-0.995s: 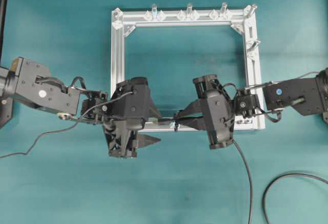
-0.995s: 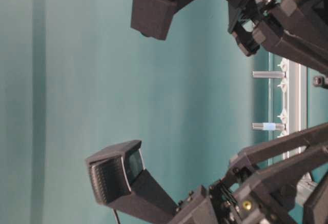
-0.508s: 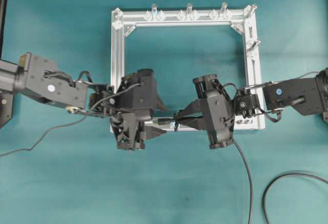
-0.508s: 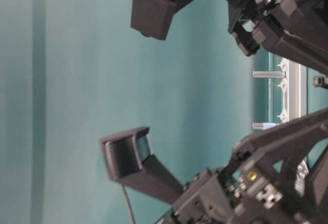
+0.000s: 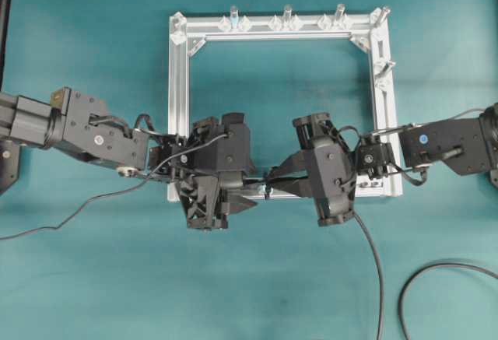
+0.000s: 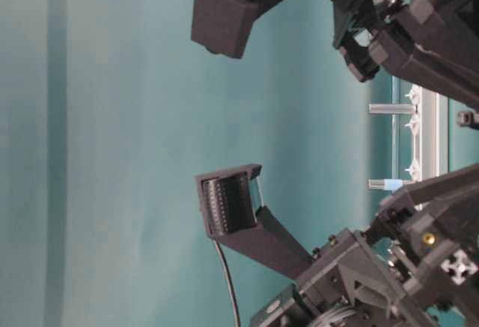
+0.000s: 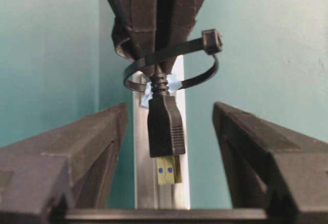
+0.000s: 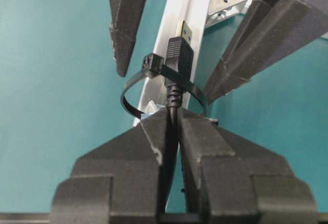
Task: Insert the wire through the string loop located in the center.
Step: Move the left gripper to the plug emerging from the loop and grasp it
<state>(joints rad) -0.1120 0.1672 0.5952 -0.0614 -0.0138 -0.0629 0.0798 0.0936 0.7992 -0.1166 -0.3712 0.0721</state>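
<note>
1. Since a second ago, the left gripper (image 5: 247,194) has advanced rightward along the frame's front bar toward the string loop (image 7: 171,62).
2. Its fingers (image 7: 77,152) stand spread on either side of the wire's plug (gold tip showing), not touching it.
3. Right gripper (image 8: 174,114) is pressed together on the wire (image 8: 178,65) just behind the plug.
4. Plug has passed through the loop, which stands on the silver frame (image 5: 179,83) bar beside a pale blue piece (image 7: 172,84).
</note>
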